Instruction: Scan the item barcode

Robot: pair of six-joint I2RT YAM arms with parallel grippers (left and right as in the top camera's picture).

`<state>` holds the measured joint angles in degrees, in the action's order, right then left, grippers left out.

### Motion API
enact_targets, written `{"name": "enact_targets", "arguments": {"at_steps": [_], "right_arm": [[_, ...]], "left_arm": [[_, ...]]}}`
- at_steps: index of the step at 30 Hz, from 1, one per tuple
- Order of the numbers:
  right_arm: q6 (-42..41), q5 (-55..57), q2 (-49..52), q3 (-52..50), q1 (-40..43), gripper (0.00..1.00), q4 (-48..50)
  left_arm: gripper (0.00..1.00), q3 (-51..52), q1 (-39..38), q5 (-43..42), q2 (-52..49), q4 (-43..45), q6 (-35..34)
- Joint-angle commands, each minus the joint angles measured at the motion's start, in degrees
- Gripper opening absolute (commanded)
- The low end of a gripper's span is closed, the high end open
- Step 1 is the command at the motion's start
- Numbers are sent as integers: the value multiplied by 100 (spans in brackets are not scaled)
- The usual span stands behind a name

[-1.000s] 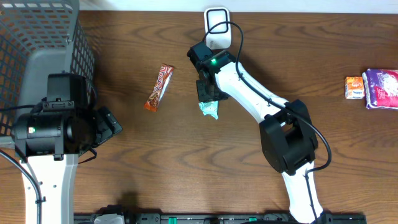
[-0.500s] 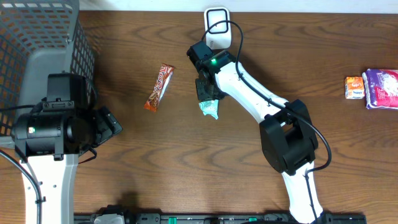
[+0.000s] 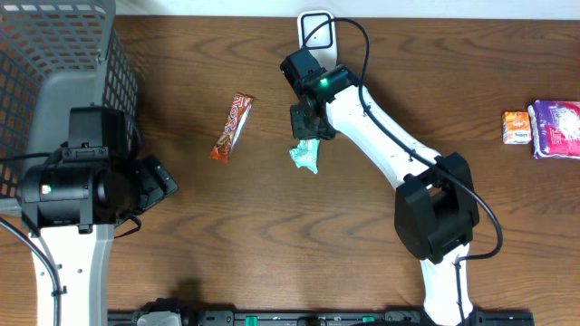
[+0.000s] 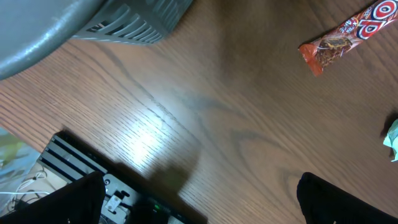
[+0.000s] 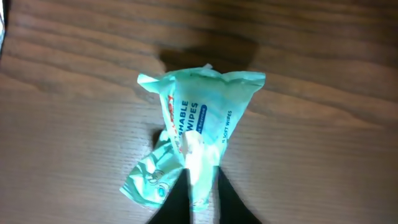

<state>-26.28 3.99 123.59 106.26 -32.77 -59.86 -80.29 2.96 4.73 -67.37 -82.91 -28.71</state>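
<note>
Teal wipes packet pinched, barcode not yet scanned.
Left fingers [image 4: 336, 199] gape wide with nothing between them, close beside the basket [image 3: 54, 54]; a candy bar [image 3: 232, 128] lies on the tabletop [image 3: 272, 235] between them and the right fingers [image 5: 231, 200]. Those are closed tight on the wipes packet [image 5: 199, 118], crumpled at their tips, with the white scanner [image 3: 315, 27] near, just beyond them. Grasping looks done; showing the barcode to the scanner remains. Two more packets [image 3: 544, 127] lie well off to their right.
</note>
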Motion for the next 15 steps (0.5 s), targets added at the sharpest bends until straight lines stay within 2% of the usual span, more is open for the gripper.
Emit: {"name": "enact_targets", "arguments": {"at_steps": [1, 15], "right_arm": [[20, 2, -68, -20, -11, 2, 50], [17, 37, 542, -98, -55, 2, 286]], "left_arm": [[98, 0, 31, 87, 4, -22, -55], [98, 0, 31, 87, 4, -22, -55]]}}
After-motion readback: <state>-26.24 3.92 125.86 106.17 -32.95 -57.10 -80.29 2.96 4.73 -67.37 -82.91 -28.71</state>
